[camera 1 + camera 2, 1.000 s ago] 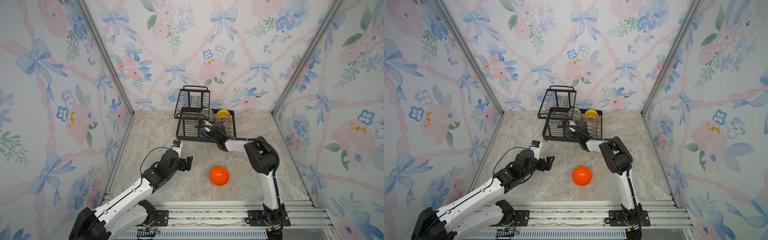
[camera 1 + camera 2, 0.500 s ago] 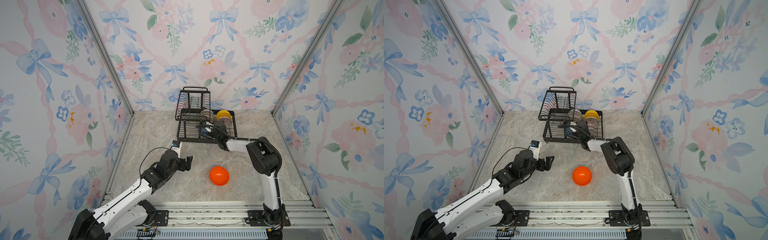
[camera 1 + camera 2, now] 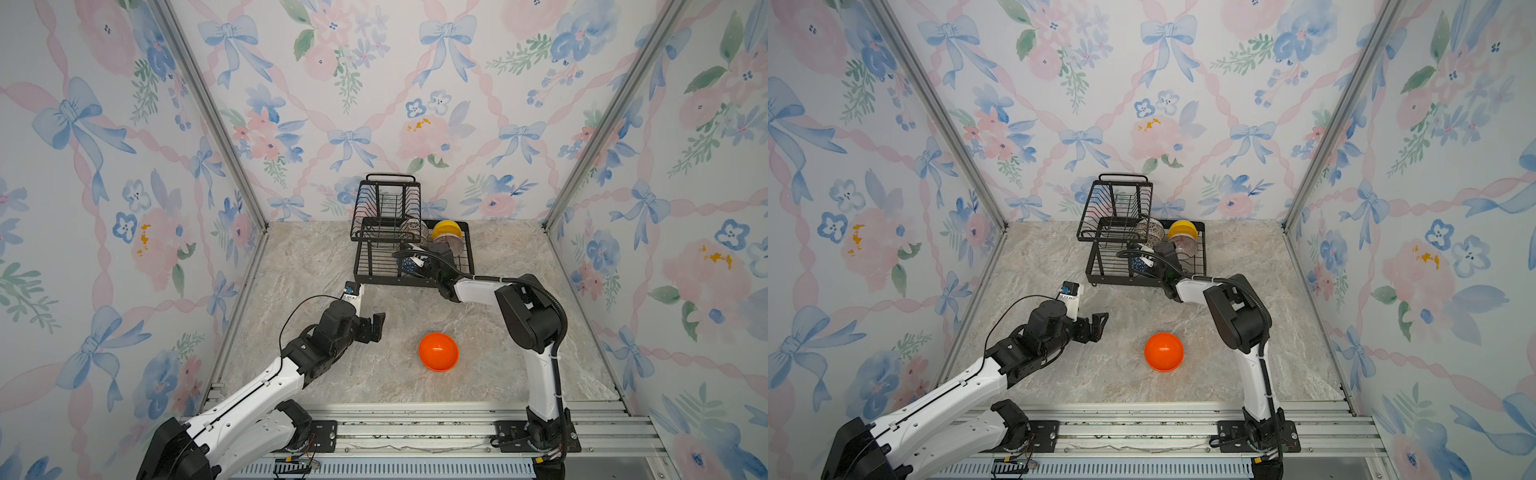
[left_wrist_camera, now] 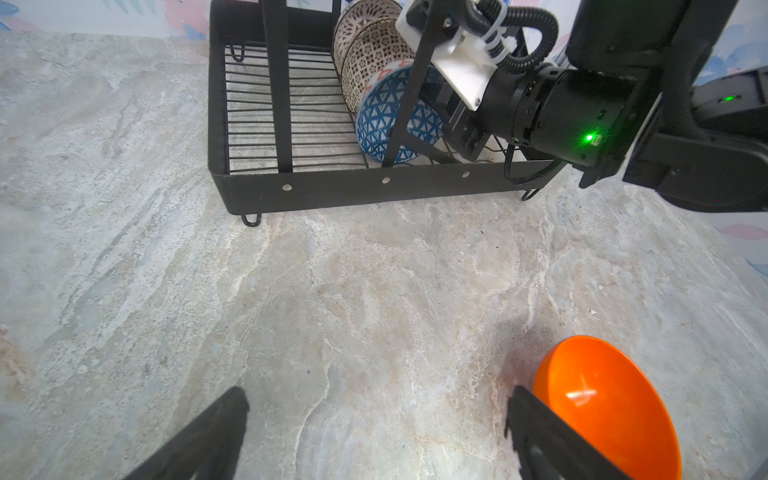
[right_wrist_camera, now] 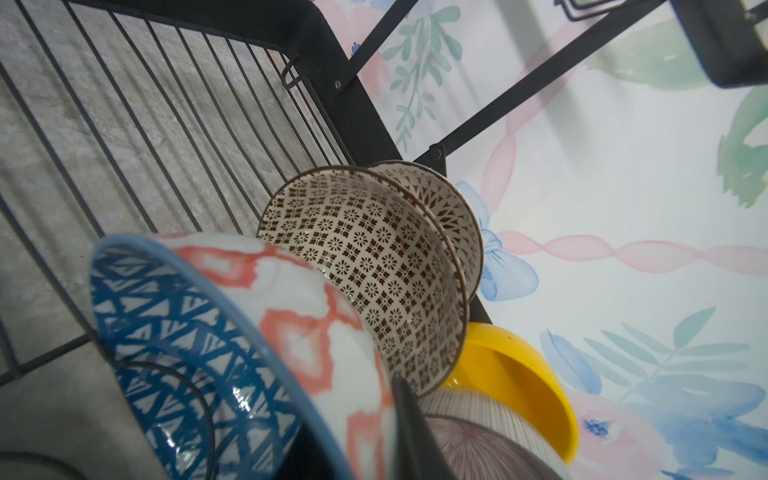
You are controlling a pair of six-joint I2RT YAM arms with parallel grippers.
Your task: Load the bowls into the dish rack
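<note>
Reaching low over the front rim of the dish rack (image 3: 395, 281), the right arm lies nearly flat, its pincer (image 3: 1149, 265) right against the blue bowl (image 4: 390, 120). That bowl stands on edge in the flat tray, leaning on two white patterned bowls (image 5: 365, 270), with a ribbed bowl (image 5: 469, 440) and the yellow bowl (image 3: 445, 228) beside them. Whether this pincer is gripping or loose I cannot tell. The left arm hangs bent above the table (image 3: 316, 257), its pincer (image 4: 376, 403) spread wide and empty, the orange bowl (image 3: 438, 351) lying open side up on the table near it.
</note>
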